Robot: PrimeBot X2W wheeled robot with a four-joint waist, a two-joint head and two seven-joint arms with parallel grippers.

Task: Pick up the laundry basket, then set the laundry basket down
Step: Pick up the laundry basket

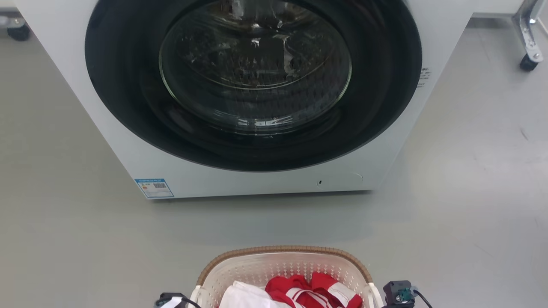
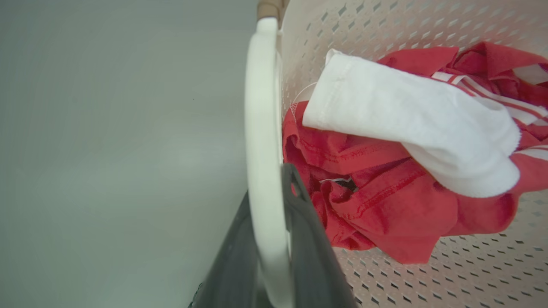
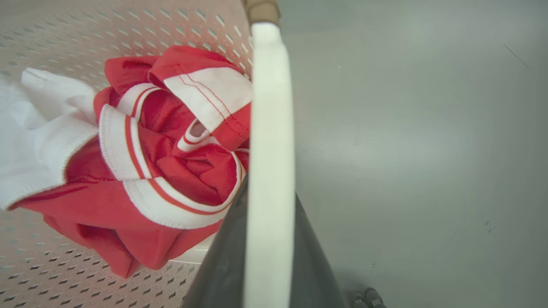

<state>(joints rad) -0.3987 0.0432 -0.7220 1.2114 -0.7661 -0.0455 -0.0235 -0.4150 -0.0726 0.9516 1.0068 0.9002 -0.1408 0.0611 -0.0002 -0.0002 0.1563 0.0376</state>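
The laundry basket [image 1: 282, 250] sits at 6 o'clock in the head view, directly in front of the washing machine [image 1: 265, 182], which occupies 12 o'clock with its round door closed. Grey floor [image 1: 64, 235] separates the two. Whether the basket rests on the floor or is raised cannot be determined.

Basket contents: a red garment [image 2: 385, 205] with white striped trim, and a white garment [image 2: 406, 119] lying across it.

Left gripper [image 2: 267, 201]: the two dark fingers pinch the white left handle [image 2: 261, 107], one finger on the basket side and one on the outer side.

Right gripper [image 3: 270, 201]: the fingers pinch the white right handle [image 3: 272, 107] in the same manner, one finger on each side of the handle.
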